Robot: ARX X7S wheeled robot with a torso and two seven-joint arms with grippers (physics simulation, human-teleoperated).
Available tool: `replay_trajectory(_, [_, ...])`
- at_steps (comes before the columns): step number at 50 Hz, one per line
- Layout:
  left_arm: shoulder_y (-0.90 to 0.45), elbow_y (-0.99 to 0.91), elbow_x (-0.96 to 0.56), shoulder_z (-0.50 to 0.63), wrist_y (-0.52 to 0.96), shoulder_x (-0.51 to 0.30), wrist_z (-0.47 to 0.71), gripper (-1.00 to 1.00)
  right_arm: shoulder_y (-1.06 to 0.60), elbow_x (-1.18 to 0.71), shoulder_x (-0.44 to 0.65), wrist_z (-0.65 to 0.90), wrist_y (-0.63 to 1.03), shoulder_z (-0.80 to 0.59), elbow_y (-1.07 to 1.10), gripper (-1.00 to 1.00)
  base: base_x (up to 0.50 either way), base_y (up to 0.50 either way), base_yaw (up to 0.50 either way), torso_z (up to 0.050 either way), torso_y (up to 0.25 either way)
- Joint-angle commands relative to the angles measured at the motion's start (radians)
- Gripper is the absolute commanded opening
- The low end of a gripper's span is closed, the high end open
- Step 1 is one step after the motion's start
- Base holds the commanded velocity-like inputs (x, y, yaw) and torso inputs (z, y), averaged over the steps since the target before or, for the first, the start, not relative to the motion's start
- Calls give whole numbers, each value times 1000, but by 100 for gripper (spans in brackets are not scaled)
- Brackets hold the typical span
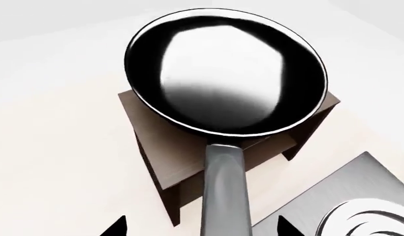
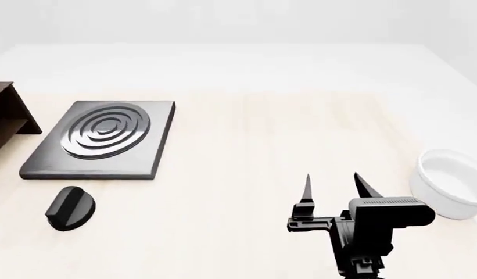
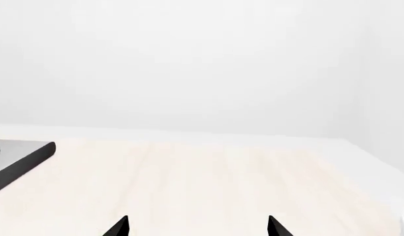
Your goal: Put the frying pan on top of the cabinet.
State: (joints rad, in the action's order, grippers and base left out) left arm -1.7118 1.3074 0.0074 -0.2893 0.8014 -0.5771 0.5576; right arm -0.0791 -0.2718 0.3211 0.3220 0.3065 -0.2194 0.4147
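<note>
Pan first: the round black frying pan with a shiny, light-reflecting inside shows only in the left wrist view, its bowl lying over the top of the dark brown wooden cabinet; whether it rests on the wood or hangs just above it cannot be told. Its long dark grey handle runs back toward the camera between the two black fingertips of the left gripper. Only the tips show at the picture's edge, standing wide of the handle on either side, so I cannot tell whether that gripper clamps the handle or not. Just beside the cabinet lies the grey square hotplate with raised rings.

From the head view, the cabinet sits at the far left edge of the pale wooden table, cut off by the frame, with the hotplate immediately to its right. A small black round knob lies on the table nearer than the hotplate. The right gripper hovers over the near right part of the table, its two pointed fingers spread apart and holding nothing. A white round bowl stands at the right edge, just beside that gripper. The right wrist view shows bare tabletop and a corner of the hotplate.
</note>
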Motion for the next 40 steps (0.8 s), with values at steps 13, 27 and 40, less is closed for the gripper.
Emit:
replay_trajectory(13, [-61, 0, 30, 115, -44, 54, -114, 100, -5, -4, 9, 12, 17, -10, 36, 100, 0, 0, 0, 0, 250])
replay_trajectory(27, [491, -1384, -181, -2, 518, 248, -259, 100, -22, -6, 7, 17, 18, -15, 24, 100, 0, 0, 0, 0, 54])
replay_trajectory(40, [1008, -2030, -417, 58, 635, 421, -433, 100, -60, 21, 2, 30, 43, -46, 18, 100, 0, 0, 0, 0, 0])
